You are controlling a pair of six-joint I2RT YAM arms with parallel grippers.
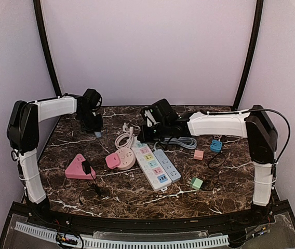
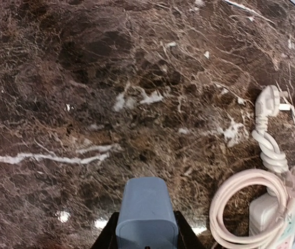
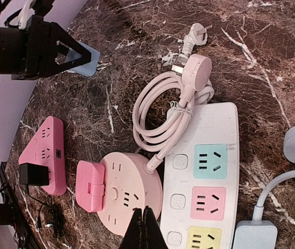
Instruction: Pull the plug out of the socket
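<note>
My left gripper [image 1: 95, 130] is at the far left of the marble table, shut on a blue-grey plug [image 2: 146, 212] that stands between its black fingers [image 2: 107, 236]. The plug [image 3: 88, 59] is over bare marble, apart from every socket. My right gripper [image 3: 146, 228] is shut with nothing in it and hangs over the edge of the round pink socket [image 3: 124, 189], next to the white power strip [image 3: 204, 176]. A pink plug [image 3: 90, 185] sits in the round socket's left side. A black plug [image 3: 33, 175] sits in the pink triangular socket [image 3: 46, 150].
A coiled pale-pink cord [image 3: 158, 111] with its plug lies behind the round socket. A grey-blue strip [image 1: 167, 165] lies right of the white one. Small pink [image 1: 198, 154], blue [image 1: 216, 146] and green [image 1: 196, 182] cubes and a black cable are on the right.
</note>
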